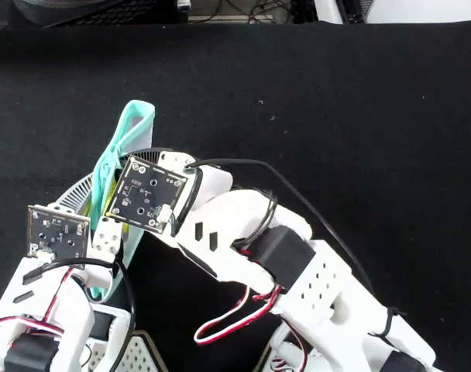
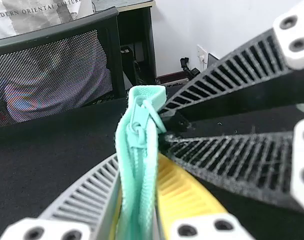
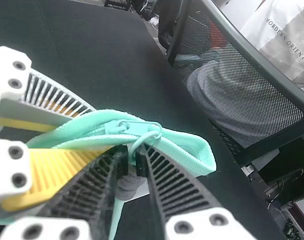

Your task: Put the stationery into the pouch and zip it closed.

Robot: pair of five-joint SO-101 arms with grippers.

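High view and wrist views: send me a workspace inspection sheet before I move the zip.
Surface: black table.
Job's things: mint pouch on edge between both grippers; zipper pull near its end.
Clutter: nothing seen.
Grippers: left gripper jaws shut on pouch; right gripper jaws shut on zipper pull.
Cables: black cable arcs over right arm; red-and-white wires loop beneath it.
Surroundings: mesh chair beyond the table.

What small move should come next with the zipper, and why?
Probably draw the right gripper toward the far end of the pouch: it pinches the zipper pull, the slider looks just short of that end, and the left gripper clamps the pouch.
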